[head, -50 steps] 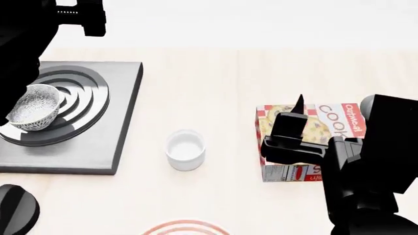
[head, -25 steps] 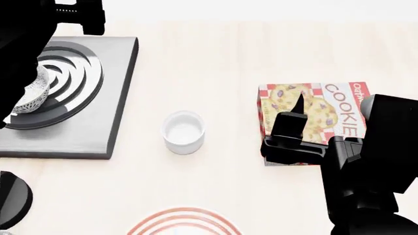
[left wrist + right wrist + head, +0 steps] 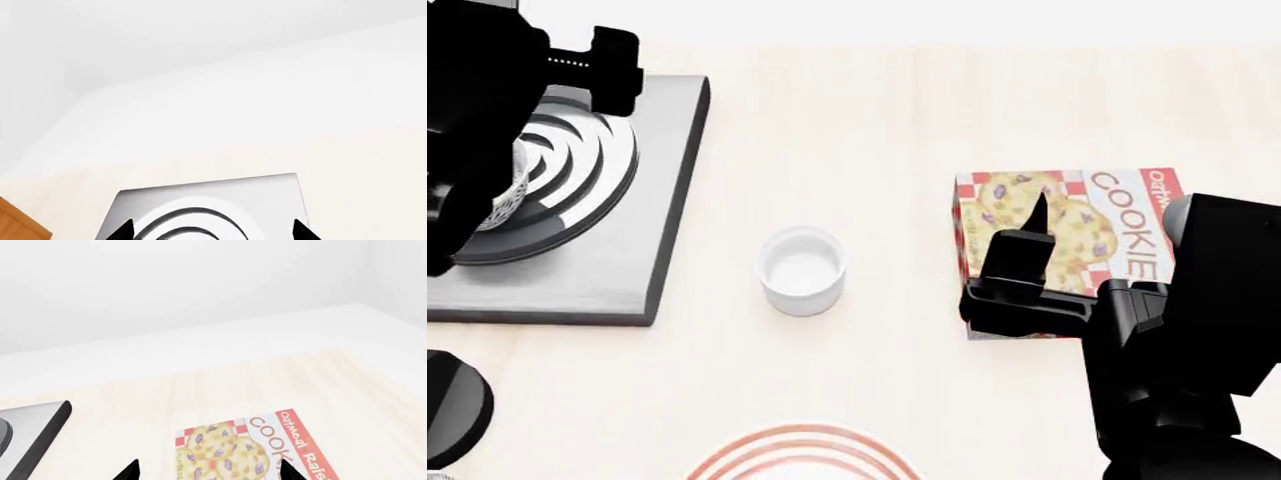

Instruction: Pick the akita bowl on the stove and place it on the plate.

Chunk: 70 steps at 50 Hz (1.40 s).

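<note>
**Left arm over the stove, bowl mostly hidden beneath it**

Seen from the head camera: dark grey stove (image 3: 627,240) at the left of the pale wooden tabletop (image 3: 854,120), with black concentric burner rings. On those rings, only a small speckled sliver of the akita bowl (image 3: 510,190), peeking out beside the black left arm that covers most of it. Left end effector (image 3: 210,231) shown in its wrist view only as two black fingertips (image 3: 121,232), standing apart at either side of the burner rings, so released; bowl not visible in that view. Impossible to tell from the head view whether anything touches the bowl.

Near the middle of the tabletop, a small plain white cup (image 3: 803,270), upright, apart from the stove edge. At the bottom edge of the head view, the red-ringed rim of the plate (image 3: 805,445), only partly in frame, below the cup. A round black knob (image 3: 454,405) at the lower left corner, in front of the stove slab.

At the right, a cookie box (image 3: 1108,235) lying flat, partly covered by the right arm. Right end effector (image 3: 208,470) above the box: two black tips well separated in its wrist view, holding nothing, so released. Stove corner visible at the edge of that same view.
</note>
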Motion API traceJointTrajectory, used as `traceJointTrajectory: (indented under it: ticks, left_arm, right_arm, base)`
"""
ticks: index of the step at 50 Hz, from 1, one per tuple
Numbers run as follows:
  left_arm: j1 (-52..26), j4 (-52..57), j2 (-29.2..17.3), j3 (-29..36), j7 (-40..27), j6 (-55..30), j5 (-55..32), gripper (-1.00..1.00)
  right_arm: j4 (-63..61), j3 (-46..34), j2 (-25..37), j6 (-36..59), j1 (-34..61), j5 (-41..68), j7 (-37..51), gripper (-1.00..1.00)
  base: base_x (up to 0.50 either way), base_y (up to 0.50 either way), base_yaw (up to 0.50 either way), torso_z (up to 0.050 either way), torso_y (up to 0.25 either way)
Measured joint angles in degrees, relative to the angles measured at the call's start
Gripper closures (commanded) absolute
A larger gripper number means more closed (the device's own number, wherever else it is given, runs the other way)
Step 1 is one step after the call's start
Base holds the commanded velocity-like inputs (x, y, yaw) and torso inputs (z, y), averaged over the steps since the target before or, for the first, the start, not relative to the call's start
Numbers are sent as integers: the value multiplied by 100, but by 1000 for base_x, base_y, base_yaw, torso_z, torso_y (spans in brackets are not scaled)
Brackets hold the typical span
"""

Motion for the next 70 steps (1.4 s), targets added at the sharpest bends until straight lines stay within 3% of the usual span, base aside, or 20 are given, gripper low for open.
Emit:
traceJointTrajectory:
  ticks: [37,70]
  left_arm:
    - [290,-229,13,494,-313,-337,313,-100]
    - [406,-230,-128,539,-575,-453,355,-100]
  right_arm:
    - [17,-21,56,-3,6,157,128,-100]
    - [11,-51,114,-8,-8,291,244,-100]
  base:
    - [0,0,0,0,0]
    - [0,0,0,0,0]
